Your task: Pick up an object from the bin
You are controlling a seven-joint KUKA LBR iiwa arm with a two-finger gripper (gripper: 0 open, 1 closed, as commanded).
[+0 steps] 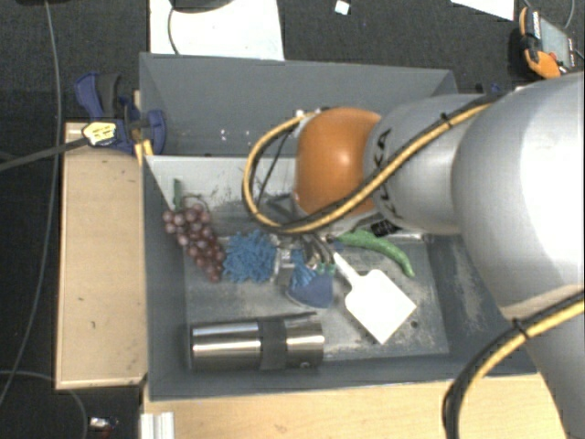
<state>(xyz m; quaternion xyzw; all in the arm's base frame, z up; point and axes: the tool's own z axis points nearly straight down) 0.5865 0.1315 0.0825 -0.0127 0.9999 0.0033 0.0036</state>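
Arm (475,181): cut off at right and lower edges; covers bin (366,373) right wall and rear floor.
Green pod (388,250): upper end under arm.
Blue lump (311,289): top behind gripper (306,262); kind unclear.
White tool (379,305): handle tip hidden.

**Figure.** A robotics laboratory test cell, seen from above. 1 large grey industrial arm (512,181) reaches into a grey metal bin (292,99) set on dark carpet (82,53). The arm's wrist sits under an orange cover (334,158) and is looped with yellow-and-black cabling (247,186). The bin holds an unrelated assortment of test pieces: purple grapes (194,236), a blue fuzzy clump (249,256), a green pod-shaped item (379,247), a white flat tool (377,305) and a polished metal cylinder (256,344) with a black band. Around the bin lie a loose black cable (41,155), white sheets of paper (228,26) and orange-and-black handheld devices (541,53), the usual clutter of an experimental setup.
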